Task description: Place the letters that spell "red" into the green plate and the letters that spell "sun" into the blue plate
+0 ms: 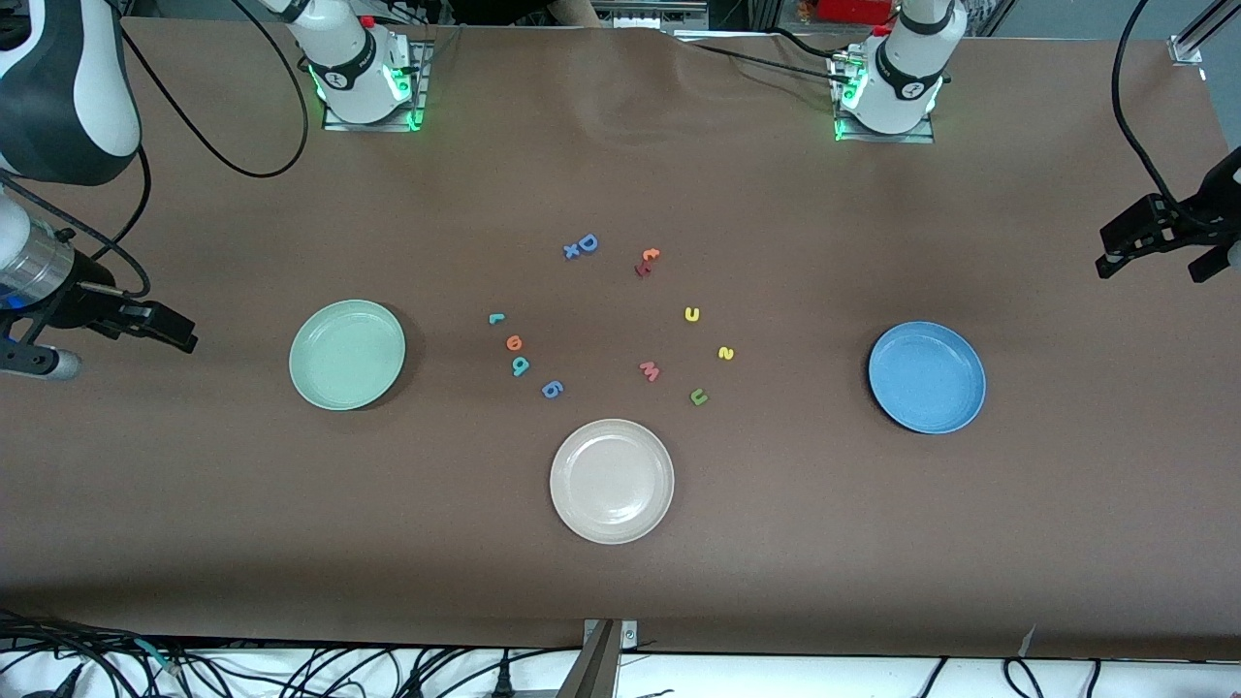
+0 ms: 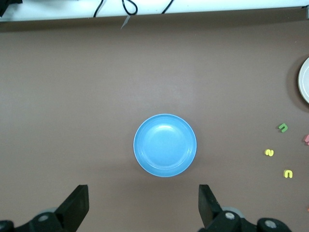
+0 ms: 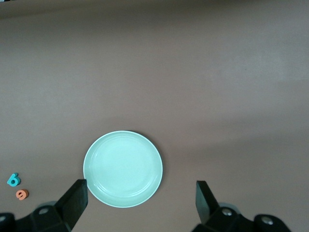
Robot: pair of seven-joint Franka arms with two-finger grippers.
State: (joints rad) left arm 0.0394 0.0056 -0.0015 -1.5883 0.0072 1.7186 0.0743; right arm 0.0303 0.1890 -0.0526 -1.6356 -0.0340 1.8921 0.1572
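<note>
arms: white, black joints | bases: green-lit | end effector (image 1: pixel 1168 242): black

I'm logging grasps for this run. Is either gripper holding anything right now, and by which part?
Nothing is held. The left gripper hangs open over the table near the blue plate, and the right gripper hangs open near the green plate.

A robotics lab is indicated: two robot arm bases (image 1: pixel 364 73) lit with green lights are bolted to a table (image 1: pixel 620 582) covered in brown cloth, and bundled cables (image 1: pixel 291 669) are seen along its edge.
</note>
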